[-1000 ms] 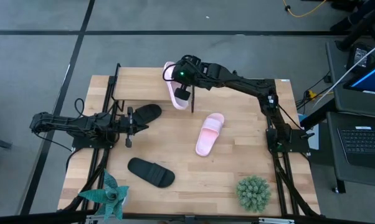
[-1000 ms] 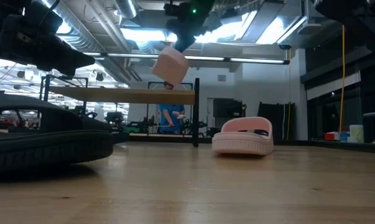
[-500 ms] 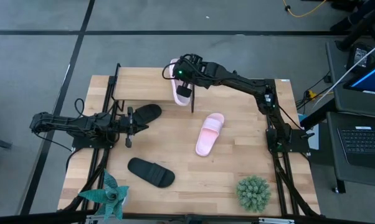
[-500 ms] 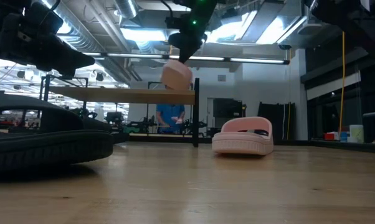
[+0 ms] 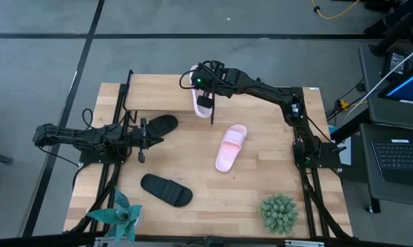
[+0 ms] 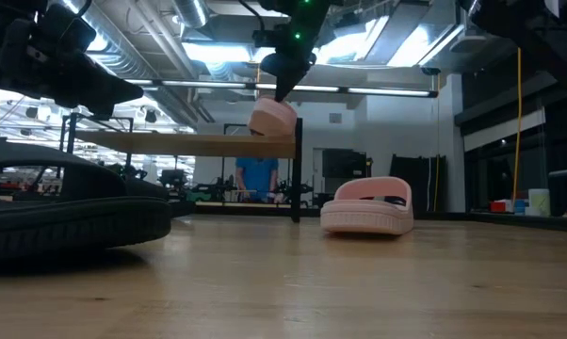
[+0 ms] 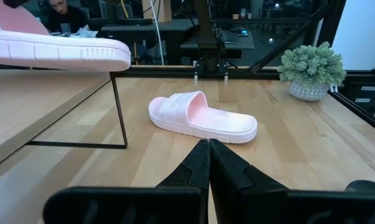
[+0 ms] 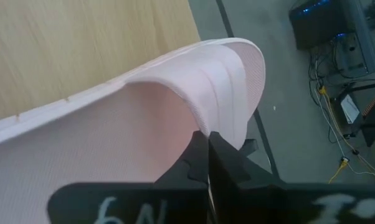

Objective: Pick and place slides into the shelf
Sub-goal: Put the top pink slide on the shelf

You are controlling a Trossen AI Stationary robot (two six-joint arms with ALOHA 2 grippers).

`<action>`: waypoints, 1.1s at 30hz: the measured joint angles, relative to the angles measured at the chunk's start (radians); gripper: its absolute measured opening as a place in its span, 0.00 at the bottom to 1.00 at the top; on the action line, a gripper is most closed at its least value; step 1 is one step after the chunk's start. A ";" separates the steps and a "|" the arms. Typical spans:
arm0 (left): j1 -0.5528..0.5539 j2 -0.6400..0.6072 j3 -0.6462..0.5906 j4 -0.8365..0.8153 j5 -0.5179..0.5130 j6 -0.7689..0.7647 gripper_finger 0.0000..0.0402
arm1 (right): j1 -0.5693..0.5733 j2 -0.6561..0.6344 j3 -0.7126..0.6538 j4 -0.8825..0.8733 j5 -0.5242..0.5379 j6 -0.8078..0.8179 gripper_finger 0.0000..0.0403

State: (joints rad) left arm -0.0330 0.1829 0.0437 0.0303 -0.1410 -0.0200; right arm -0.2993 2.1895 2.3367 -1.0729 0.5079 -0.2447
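Note:
My right gripper [image 5: 204, 101] is over the right end of the shelf [image 5: 162, 96], shut on a pale pink slide [image 5: 195, 86]. In the low view this slide [image 6: 272, 118] sits nearly level at the height of the plank top [image 6: 170, 144]; I cannot tell whether the sole touches it. The other pink slide [image 5: 230, 147] lies sole down mid-table. One black slide [image 5: 158, 125] lies just beyond my left gripper [image 5: 143, 130], which is shut and touches nothing. The other black slide [image 5: 167, 190] lies nearer the near edge. My right gripper pinches the held pink slide by the edge of its strap [image 8: 203, 127] between its two fingers [image 8: 222, 165]. The fingers come from above, pointing down. The slide hangs close under them, strap up and nearly level, and its end reaches past the plank's front edge.
A round green plant [image 5: 278, 213] stands at the table's near right corner and a teal spiky plant [image 5: 117, 213] at the near left corner. The shelf's thin black leg [image 7: 119, 112] stands near the mid-table pink slide [image 7: 203, 118]. A person [image 6: 255, 174] is in the room behind.
My right gripper has come down toward the shelf top, carrying the pink slide. The slide was tilted and well above the plank a second ago; it now sits nearly level at plank height. The left arm has kept still.

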 joint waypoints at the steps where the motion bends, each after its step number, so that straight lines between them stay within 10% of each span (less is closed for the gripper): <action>1: 0.000 0.000 0.000 0.000 0.000 0.000 0.00 | 0.000 0.000 0.000 0.000 0.000 0.000 0.00; 33: 0.000 0.000 0.000 0.000 0.000 -0.031 0.00 | -0.021 0.061 0.001 0.032 -0.055 -0.030 0.02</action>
State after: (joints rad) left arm -0.0331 0.1829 0.0437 0.0298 -0.1410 -0.0505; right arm -0.3202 2.2504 2.3375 -1.0408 0.4531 -0.2745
